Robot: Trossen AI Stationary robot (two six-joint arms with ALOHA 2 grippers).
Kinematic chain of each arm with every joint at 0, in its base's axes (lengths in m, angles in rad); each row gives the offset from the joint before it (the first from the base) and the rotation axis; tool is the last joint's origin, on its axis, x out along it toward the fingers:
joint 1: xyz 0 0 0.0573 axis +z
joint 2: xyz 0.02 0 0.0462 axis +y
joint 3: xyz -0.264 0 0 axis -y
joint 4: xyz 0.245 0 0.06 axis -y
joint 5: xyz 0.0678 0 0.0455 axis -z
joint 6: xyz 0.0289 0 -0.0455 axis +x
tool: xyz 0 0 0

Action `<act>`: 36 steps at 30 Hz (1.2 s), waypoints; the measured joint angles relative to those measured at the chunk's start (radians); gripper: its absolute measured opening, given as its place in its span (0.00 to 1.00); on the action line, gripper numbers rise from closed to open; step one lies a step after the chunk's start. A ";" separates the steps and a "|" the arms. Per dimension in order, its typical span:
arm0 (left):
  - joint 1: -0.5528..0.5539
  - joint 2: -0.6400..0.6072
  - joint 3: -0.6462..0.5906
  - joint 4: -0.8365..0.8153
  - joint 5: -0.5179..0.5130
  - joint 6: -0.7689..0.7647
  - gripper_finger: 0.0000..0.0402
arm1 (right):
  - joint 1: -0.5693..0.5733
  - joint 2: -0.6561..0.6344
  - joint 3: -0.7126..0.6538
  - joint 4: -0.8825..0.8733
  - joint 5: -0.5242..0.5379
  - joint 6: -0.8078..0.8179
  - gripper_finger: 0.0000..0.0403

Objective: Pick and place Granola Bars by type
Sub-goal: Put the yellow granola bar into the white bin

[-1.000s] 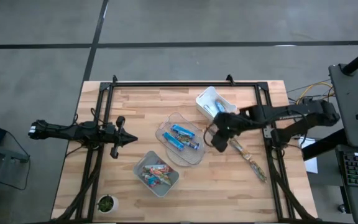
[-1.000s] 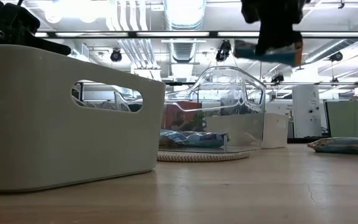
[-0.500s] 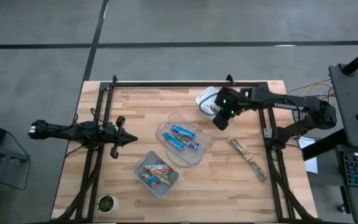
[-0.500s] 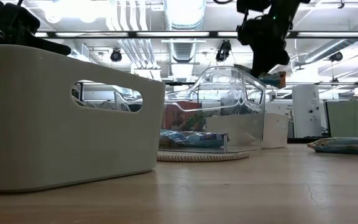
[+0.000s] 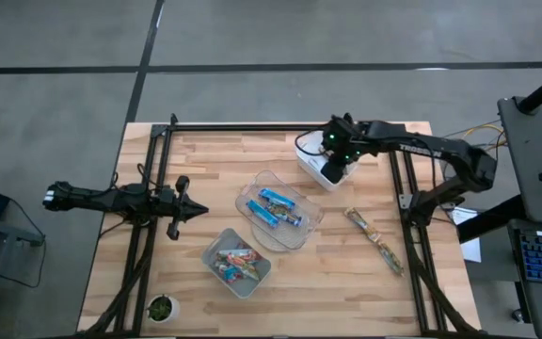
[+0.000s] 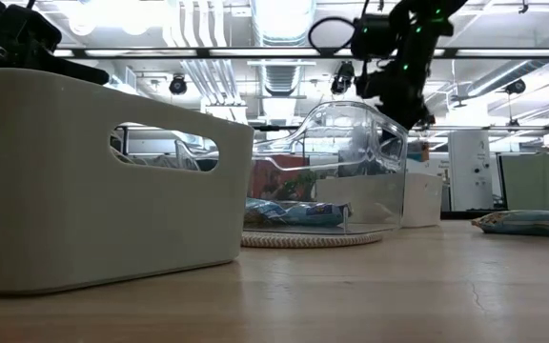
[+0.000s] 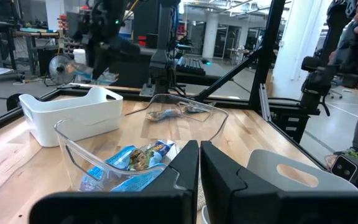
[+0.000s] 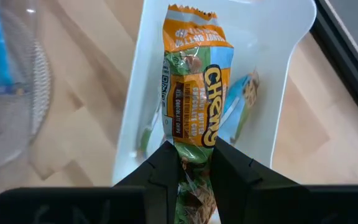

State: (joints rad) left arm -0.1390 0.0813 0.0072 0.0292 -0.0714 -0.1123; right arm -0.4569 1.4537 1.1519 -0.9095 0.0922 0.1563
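Right gripper (image 8: 189, 163) hangs over the white plastic bin (image 8: 278, 74) at the table's far side, fingers clenched on a crinkled foil granola bar (image 8: 194, 93), orange-and-green wrapper with serrated end, dangling above the bin's smooth interior. Another bar (image 8: 241, 102) lies inside. Blue-wrapped bars (image 5: 276, 207) sit in the clear curved-wall bin (image 5: 301, 235). Left gripper (image 5: 196, 212) waits at the table's left, fingers pressed together.

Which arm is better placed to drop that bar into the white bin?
The right arm. Its pincer is shut on the greenish-brown bar and hangs directly above the white bin, which already holds another bar. The left pincer waits, shut and empty, at the table's left side.
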 joint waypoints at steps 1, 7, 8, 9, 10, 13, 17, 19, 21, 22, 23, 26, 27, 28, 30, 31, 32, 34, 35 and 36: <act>0.000 0.000 0.000 0.000 0.000 0.000 0.00 | -0.006 0.012 0.000 0.014 0.003 -0.008 0.17; 0.000 0.000 0.000 0.000 0.000 0.000 0.00 | -0.038 0.079 0.000 0.058 0.009 -0.048 0.17; 0.000 0.000 0.000 0.000 0.000 0.000 0.00 | -0.043 0.091 0.000 0.060 0.010 -0.054 0.17; 0.000 0.000 0.000 0.000 0.000 0.000 0.00 | -0.047 0.102 0.000 0.061 0.013 -0.057 0.17; 0.000 0.000 0.000 0.000 0.000 0.000 0.00 | -0.051 0.113 0.000 0.061 0.013 -0.060 0.17; 0.000 0.000 0.000 0.000 0.000 0.000 0.00 | -0.058 0.139 0.000 0.066 0.016 -0.065 0.17; 0.000 0.000 0.000 0.000 0.000 0.000 0.00 | -0.058 0.159 0.000 0.081 0.016 -0.065 0.17; 0.000 0.000 0.000 0.000 0.000 0.000 0.00 | -0.058 0.163 0.000 0.086 0.016 -0.065 0.17; 0.000 0.000 0.000 0.000 0.000 0.000 0.00 | -0.059 0.166 0.000 0.086 0.016 -0.062 0.18; 0.000 0.000 0.000 0.000 0.000 0.000 0.00 | -0.059 0.167 0.000 0.086 0.015 -0.056 0.19; 0.000 0.000 0.000 0.000 0.000 0.000 0.00 | -0.059 0.167 0.000 0.086 0.015 -0.055 0.21; 0.000 0.000 0.000 0.000 0.000 0.000 0.00 | -0.058 0.167 0.000 0.086 0.013 -0.053 0.28; 0.000 0.000 0.000 0.000 0.000 0.000 0.00 | -0.058 0.167 0.000 0.086 0.013 -0.047 0.31; 0.000 0.000 0.000 0.000 0.000 0.000 0.00 | -0.058 0.167 0.000 0.086 0.013 -0.038 0.33; 0.000 0.000 0.000 0.000 0.000 0.000 0.00 | -0.059 0.167 0.000 0.086 0.013 -0.026 0.38; 0.000 0.000 0.000 0.000 0.000 0.000 0.00 | -0.058 0.166 0.000 0.086 0.013 -0.025 0.40; 0.000 0.000 0.000 0.000 0.000 0.000 0.00 | -0.058 0.165 0.000 0.086 0.013 -0.027 0.42; 0.000 0.000 0.000 0.000 0.000 0.000 0.00 | -0.058 0.164 0.000 0.083 0.013 -0.028 0.45; 0.000 0.000 0.000 0.000 0.000 0.000 0.00 | -0.056 0.161 0.000 0.081 0.013 -0.028 0.46; 0.000 0.000 0.000 0.000 0.000 0.000 0.00 | -0.053 0.158 0.000 0.079 0.013 -0.028 0.47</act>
State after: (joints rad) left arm -0.1390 0.0813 0.0074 0.0294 -0.0715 -0.1123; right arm -0.5103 1.6113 1.1519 -0.8309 0.1055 0.1284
